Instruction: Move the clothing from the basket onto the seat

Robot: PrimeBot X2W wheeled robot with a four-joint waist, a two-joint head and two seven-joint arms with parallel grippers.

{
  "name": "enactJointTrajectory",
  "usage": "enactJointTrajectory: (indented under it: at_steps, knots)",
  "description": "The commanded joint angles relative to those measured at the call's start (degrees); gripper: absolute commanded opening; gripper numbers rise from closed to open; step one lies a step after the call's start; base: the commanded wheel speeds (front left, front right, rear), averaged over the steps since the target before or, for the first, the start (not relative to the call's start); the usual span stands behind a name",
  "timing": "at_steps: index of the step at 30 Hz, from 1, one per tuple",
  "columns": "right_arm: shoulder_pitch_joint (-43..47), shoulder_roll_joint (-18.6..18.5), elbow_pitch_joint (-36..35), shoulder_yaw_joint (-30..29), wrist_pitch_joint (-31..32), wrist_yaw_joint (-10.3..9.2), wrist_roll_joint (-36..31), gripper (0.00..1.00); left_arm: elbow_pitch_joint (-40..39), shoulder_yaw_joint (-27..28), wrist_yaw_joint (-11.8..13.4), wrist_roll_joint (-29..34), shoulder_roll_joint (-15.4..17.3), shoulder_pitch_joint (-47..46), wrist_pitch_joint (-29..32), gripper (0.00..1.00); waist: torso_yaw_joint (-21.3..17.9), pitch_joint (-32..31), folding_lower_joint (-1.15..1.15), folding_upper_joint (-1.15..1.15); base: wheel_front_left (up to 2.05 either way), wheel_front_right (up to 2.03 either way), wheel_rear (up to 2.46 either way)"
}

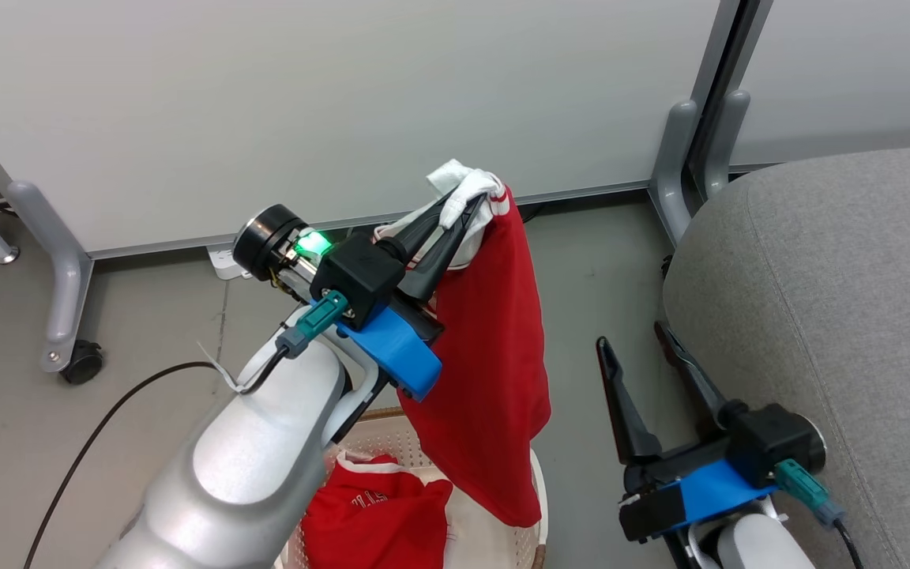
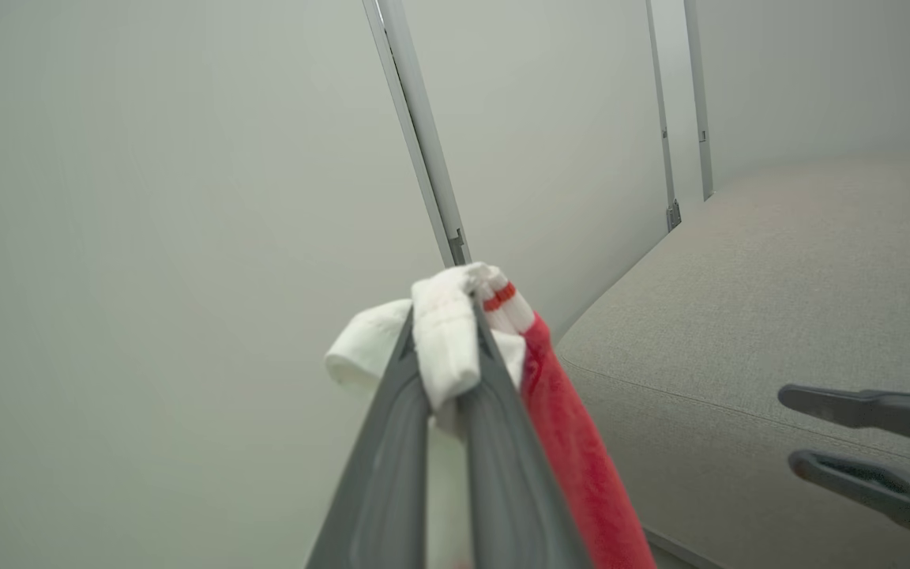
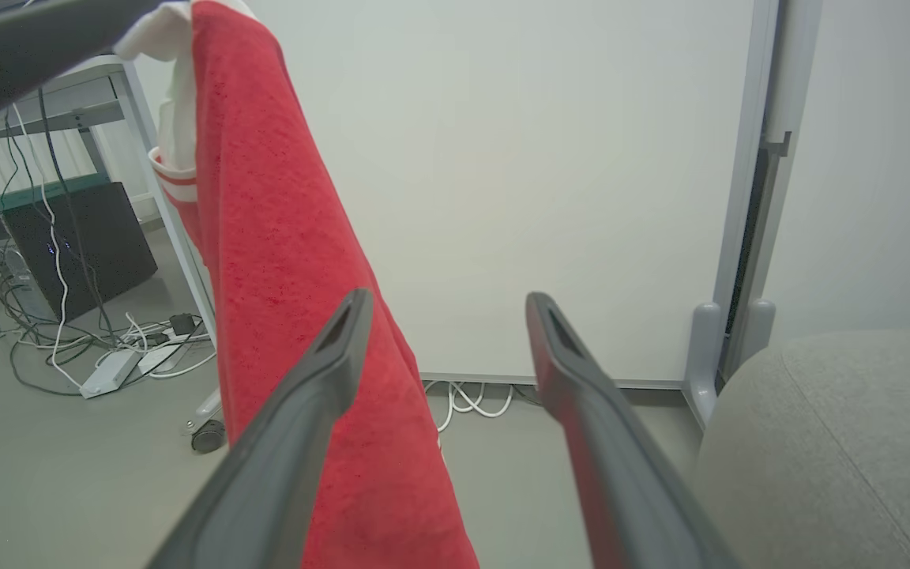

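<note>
The left gripper [image 1: 463, 207] is pinched tight on the white trim [image 1: 467, 183] of a red garment [image 1: 494, 340], its fingers pressed together with a bunched fold of that trim squeezed between them near the tips, as the left wrist view shows close up [image 2: 443, 316]. The red garment hangs straight down from this one pinch in a long, narrow drape, its lower hem dangling just over the rim of the laundry basket [image 1: 538, 482], where a second red garment [image 1: 376, 506] with white lettering lies crumpled inside. The fabric looks soft, limp and light, with a slightly fuzzy surface: it will fold and swing freely, will not hold any shape, and is not likely to slip out of a firm grip, though a pinch on a thin edge could let it slide. The thicker, ribbed white trim seems a good place to hold, since it bunches into a wad that the fingers can bite on. The right gripper [image 1: 633, 338] stands spread wide and empty, low beside the grey seat [image 1: 834, 300], and from its own wrist view the hanging cloth [image 3: 289, 237] passes just behind its left finger. The seat lies to the robot's right, well apart from the basket, so the trailing hem may drag or catch on the seat's edge if it is carried low.
</note>
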Motion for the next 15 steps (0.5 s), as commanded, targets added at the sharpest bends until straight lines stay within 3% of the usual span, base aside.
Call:
enactJointTrajectory:
  at_steps: [1, 9, 15]
  knots:
    - [-1.46, -0.13, -0.4, 1.57, -0.01, -0.02, -0.55, 1.0, 0.09, 0.37, -0.15, 0.21, -0.09, 0.22, -0.2, 0.0, 0.01, 0.08, 0.0, 0.0, 0.0, 0.0, 0.0]
    - [-7.49, -0.14, -0.38, 9.96, -0.02, -0.03, -1.13, 1.0, -0.02, 0.46, -0.27, 0.54, -0.41, -0.63, -0.2, 0.0, 0.27, 1.38, 0.0, 0.0, 0.0, 0.0, 0.0]
    - [-13.34, -0.14, 3.17, 11.59, -0.01, -0.03, -2.04, 1.0, 0.05, -0.17, -0.44, 0.91, -1.11, -1.42, -0.2, 0.0, 0.85, 2.33, 0.0, 0.0, 0.0, 0.0, 0.0]
